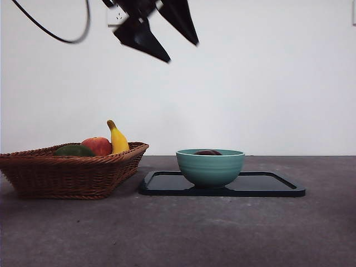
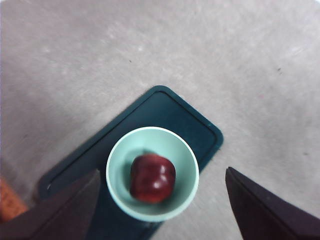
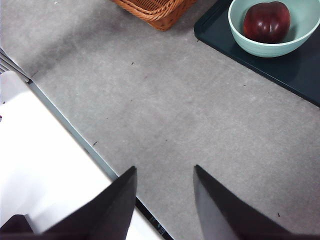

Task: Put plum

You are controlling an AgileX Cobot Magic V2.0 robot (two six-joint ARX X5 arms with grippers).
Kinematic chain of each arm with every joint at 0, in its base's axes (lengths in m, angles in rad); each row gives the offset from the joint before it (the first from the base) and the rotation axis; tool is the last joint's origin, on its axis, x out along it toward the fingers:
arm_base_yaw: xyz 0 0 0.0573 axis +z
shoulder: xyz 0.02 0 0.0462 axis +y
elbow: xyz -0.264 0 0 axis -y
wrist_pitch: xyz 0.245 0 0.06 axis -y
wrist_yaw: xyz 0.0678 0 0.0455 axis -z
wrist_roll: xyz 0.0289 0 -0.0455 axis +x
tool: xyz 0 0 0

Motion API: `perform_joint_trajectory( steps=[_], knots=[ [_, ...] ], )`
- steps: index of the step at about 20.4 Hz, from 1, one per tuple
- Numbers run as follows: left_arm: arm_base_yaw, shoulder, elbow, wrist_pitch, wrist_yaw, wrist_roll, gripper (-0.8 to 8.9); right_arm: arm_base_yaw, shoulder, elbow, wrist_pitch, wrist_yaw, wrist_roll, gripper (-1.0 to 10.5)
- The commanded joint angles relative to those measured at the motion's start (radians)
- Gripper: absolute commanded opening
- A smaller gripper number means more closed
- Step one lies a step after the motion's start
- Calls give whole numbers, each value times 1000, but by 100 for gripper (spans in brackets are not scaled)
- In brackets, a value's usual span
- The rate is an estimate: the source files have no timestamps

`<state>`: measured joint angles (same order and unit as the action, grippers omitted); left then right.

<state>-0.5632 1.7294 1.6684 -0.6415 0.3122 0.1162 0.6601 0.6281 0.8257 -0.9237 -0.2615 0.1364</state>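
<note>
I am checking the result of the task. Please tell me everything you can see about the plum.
The plum is glossy, dark maroon-red and rounded, with bright highlights and a shallow dimple on top. It lies inside the pale green bowl, resting on the bowl's bottom. The bowl stands on the dark tray. Nothing else touches the plum. The left end effector hangs open above it, well apart. From the front, only its dark top shows over the rim.

White wall (image 1: pixel 267 78) — grey tabletop (image 1: pixel 222 228)
</note>
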Motion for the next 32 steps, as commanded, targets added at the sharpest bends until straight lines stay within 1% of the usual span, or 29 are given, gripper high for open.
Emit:
perform_joint_trajectory(
  steps=[1, 6, 11, 13, 21, 23, 32],
  knots=[
    [-17, 79, 44, 37, -2, 35, 406, 8, 4, 7, 2, -3, 10, 182],
    [-33, 217, 44, 64, -3, 84, 406, 8, 4, 7, 2, -9, 10, 182],
    [-60, 321, 44, 101, -8, 112, 406, 8, 4, 7, 0, -11, 10, 182],
    [-71, 352, 44, 111, -27, 120, 406, 8, 4, 7, -10, -11, 10, 182],
    [-86, 385, 44, 119, -44, 160, 406, 8, 4, 7, -23, -11, 10, 182],
    [-86, 397, 44, 117, -70, 163, 406, 8, 4, 7, -24, -11, 13, 182],
    [-97, 448, 44, 119, -70, 164, 405, 8, 4, 7, -23, -11, 13, 182]
  ],
)
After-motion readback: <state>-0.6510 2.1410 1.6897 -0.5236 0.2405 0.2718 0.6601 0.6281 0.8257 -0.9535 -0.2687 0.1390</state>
